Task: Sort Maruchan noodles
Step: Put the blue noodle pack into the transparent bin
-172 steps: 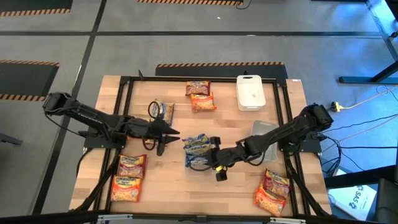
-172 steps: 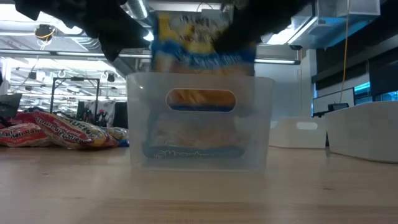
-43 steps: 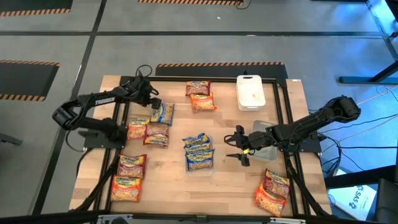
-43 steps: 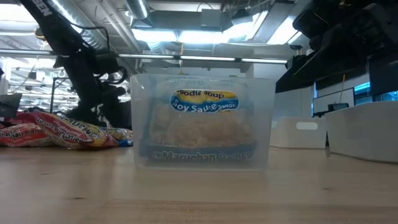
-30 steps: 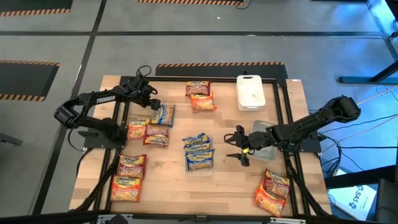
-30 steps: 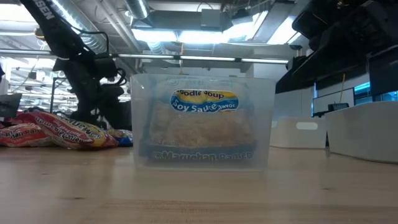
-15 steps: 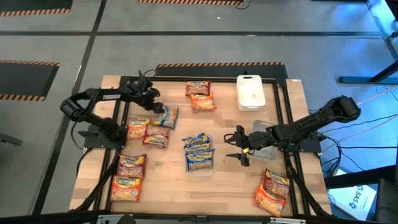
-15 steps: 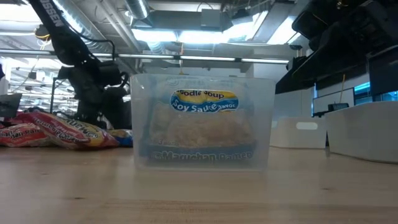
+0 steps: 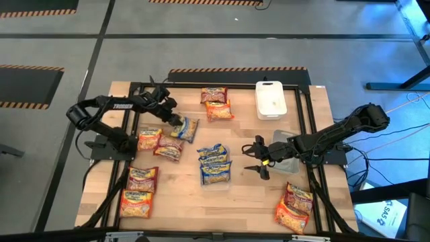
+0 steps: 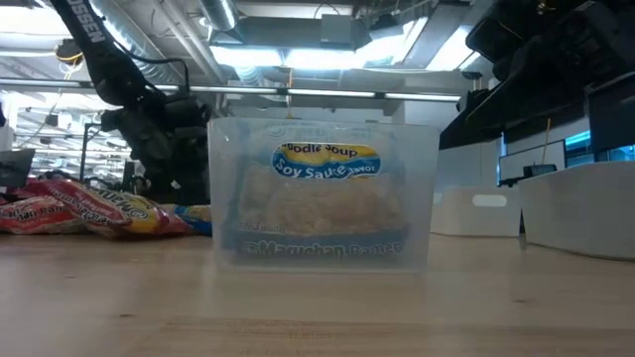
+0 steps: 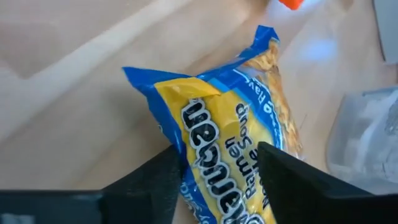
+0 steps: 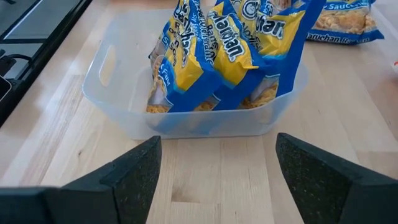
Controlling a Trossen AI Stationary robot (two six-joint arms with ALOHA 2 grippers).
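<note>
A blue-and-yellow Maruchan packet lies at the table's far left, between the fingers of my left gripper, which is closing on it. A clear container at the table's middle holds several blue-and-yellow packets standing on edge. My right gripper hovers open just right of the container, touching nothing. Orange and dark red packets lie in pairs: far middle, left, near left, near right. My left gripper is closing on the blue-and-yellow packet across its width, one finger on each long side, near the packet's end closest to the wrist. The fingers come slanting down from the table's left and lie along the packet. Its far end points away, low over the wood.
A white container lies at the far right. A second clear container sits under my right arm. Black frame rails run along the table's left and right sides. Bare wood lies between the middle container and the near edge.
My left gripper has moved toward the table's far edge. The blue-and-yellow packet has shifted toward the clear container and turned a little. My right arm has moved toward the table's right and its gripper has opened.
</note>
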